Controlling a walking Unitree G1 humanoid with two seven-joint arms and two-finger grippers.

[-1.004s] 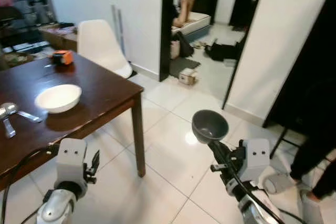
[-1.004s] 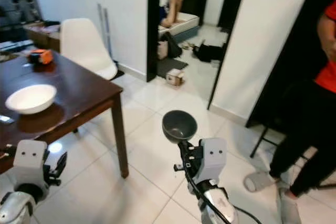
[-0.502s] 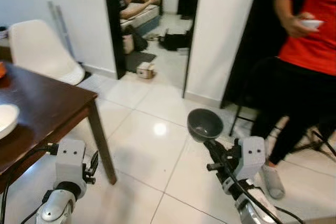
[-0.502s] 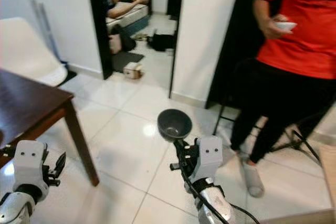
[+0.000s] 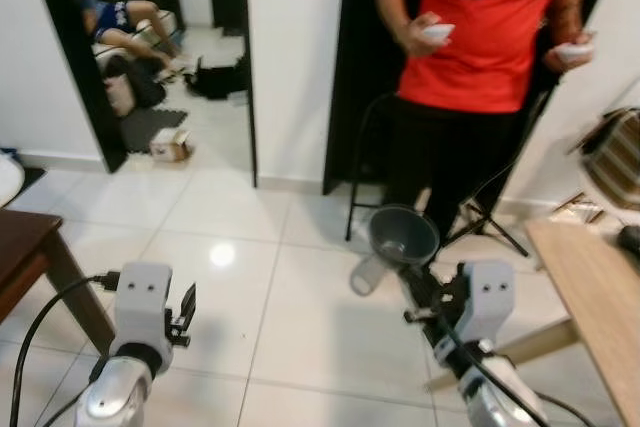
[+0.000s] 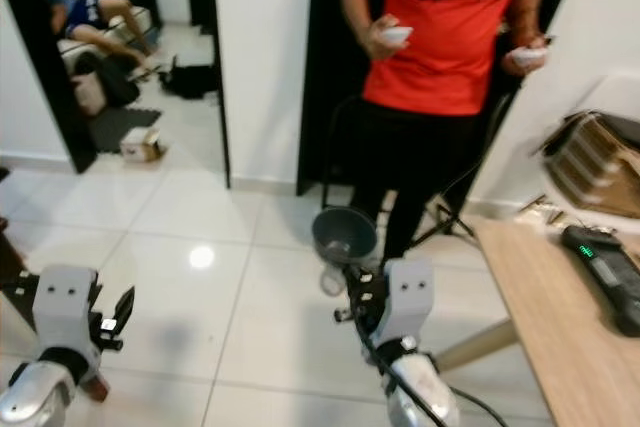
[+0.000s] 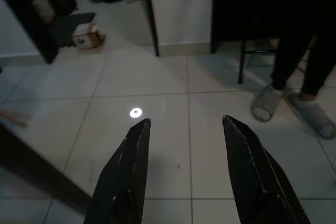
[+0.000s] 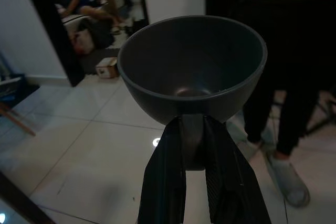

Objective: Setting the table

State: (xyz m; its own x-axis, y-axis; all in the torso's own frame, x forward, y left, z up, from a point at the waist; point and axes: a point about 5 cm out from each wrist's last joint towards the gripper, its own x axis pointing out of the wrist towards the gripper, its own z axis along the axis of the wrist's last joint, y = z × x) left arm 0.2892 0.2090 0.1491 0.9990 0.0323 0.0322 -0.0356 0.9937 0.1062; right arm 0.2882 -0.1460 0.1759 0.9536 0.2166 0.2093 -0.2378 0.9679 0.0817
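Tiled floor (image 5: 250, 277) spreads wide before the robot, with a person in a red shirt (image 6: 450, 37) standing just beyond, a small white thing in each hand. Two tables flank the view: the corner of a dark wooden table (image 5: 25, 247) at the robot's far left, and a light wooden table (image 6: 545, 317) along its right, carrying a black device (image 6: 605, 277). The right claw (image 8: 194, 145) is pinching the grey bowl (image 8: 191, 66) by the foot under its base, the bowl upright, mouth up, held out in front at mid height above the floor. The left claw (image 7: 181, 150) hangs low with its fingers spread and nothing between them, pointing at bare tiles. What matters for the next move, I judge, is that the bowl sits between both tables: the light one lies nearer, on the carrying arm's own side, while the dark one lies off across the body to the left.
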